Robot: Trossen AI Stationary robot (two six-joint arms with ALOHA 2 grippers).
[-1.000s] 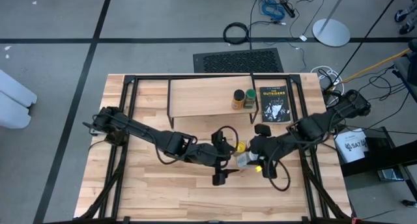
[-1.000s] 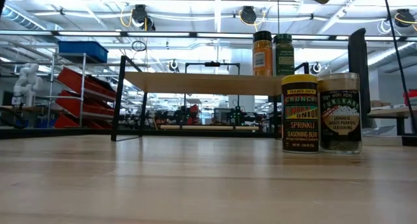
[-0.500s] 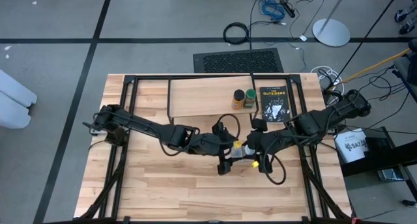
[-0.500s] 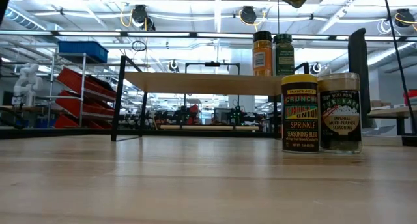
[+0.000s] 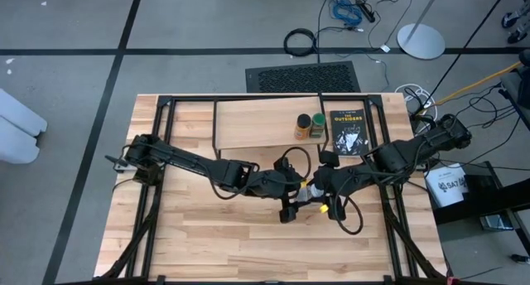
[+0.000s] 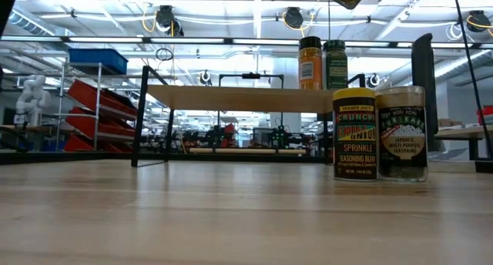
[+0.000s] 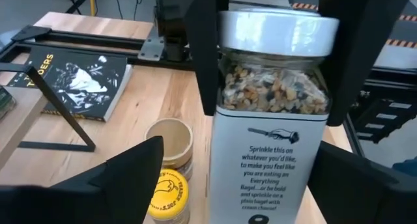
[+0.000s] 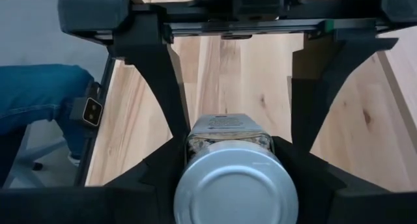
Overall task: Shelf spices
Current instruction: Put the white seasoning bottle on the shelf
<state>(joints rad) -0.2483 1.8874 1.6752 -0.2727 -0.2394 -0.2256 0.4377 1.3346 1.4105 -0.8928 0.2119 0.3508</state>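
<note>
Seen from above, the left gripper (image 5: 291, 204) reaches to the middle of the desk (image 5: 207, 235), its fingers (image 7: 130, 178) spread wide on either side of a white-lidded jar (image 7: 277, 113) without touching it. That jar, with seed mix showing through the glass above a white label, is clamped between the fingers (image 8: 163, 162) of the right gripper (image 5: 313, 195), which meets the left one head-on and carries the jar above the desk. Below it stand a yellow-lidded jar (image 7: 166, 193) and a tan-lidded jar (image 7: 171, 140), close together. Farther back, on the shelf (image 5: 257, 123), an orange spice jar (image 5: 303, 125) and a green-lidded jar (image 5: 318, 124) stand side by side at its right end. Just right of them lies a black book (image 5: 349, 132).
</note>
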